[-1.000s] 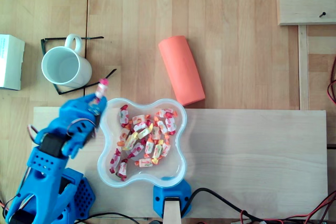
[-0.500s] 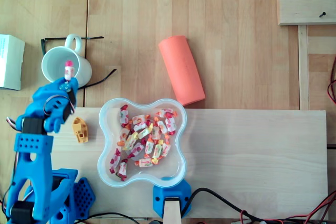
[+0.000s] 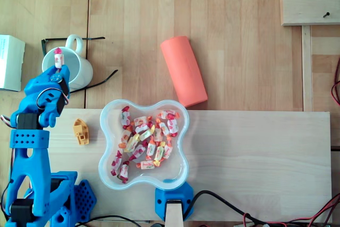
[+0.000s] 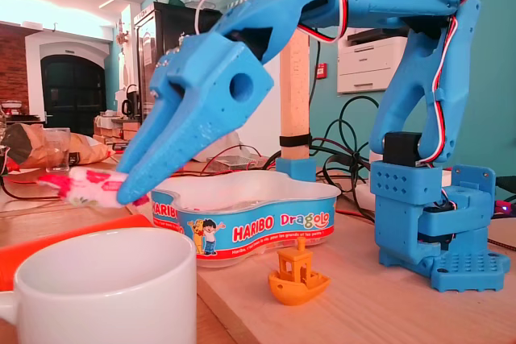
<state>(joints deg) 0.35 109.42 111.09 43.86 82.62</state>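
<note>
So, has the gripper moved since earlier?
Yes. In the overhead view the gripper, holding a sweet, went left and up, from the candy bowl to above the white mug.

Upper left: we see the blue gripper [image 3: 58,66] clamped on a wrapped candy [image 3: 58,56] over the white mug [image 3: 76,67] | lower left: we note an orange toy boat [image 3: 81,131] just beside the candy bowl [image 3: 178,168] | centre: a coral cylinder [image 3: 183,70] lies tilted.
</note>
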